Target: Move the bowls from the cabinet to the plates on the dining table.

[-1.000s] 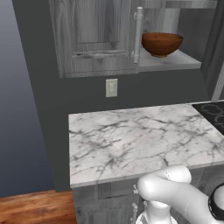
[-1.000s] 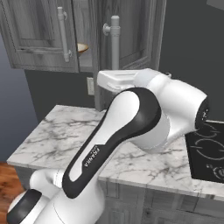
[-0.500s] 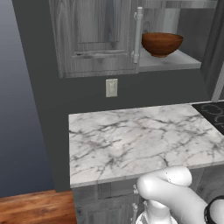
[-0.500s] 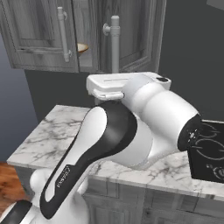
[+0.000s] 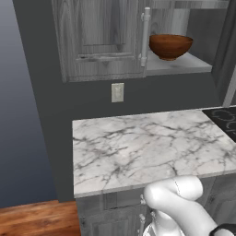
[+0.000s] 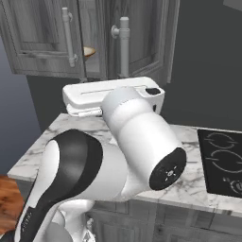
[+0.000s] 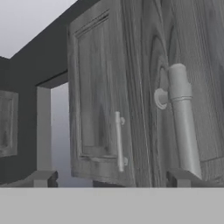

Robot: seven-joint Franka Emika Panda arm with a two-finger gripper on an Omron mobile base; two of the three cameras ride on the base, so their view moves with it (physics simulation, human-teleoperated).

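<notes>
The reddish-brown bowl [image 5: 170, 45] sits on the open cabinet shelf [image 5: 184, 64], just right of a door's silver bar handle [image 5: 146, 37]. A sliver of the beige bowl [image 6: 89, 51] shows in the gap between two cabinet doors [image 6: 42, 38]. My gripper [image 7: 111, 183] is open, its fingertips [image 7: 43, 178] wide apart with nothing between them. It points at the grey cabinet front, and a thick bar handle [image 7: 183, 122] stands close at the right. My hand [image 6: 113, 97] hangs below the doors. The plates and the dining table are out of view.
A white marble counter [image 5: 138, 147] lies below the cabinet, with a black stove [image 6: 220, 160] at its right end. A wall socket [image 5: 117, 92] sits above the counter. Wooden floor [image 5: 32, 221] shows at the lower left. A second door with a thin handle [image 7: 119, 140] hangs left of the thick handle.
My arm's big links have swung toward the right base camera, and the hand has shifted a little left and down under the cabinet doors. The bowls have not moved.
</notes>
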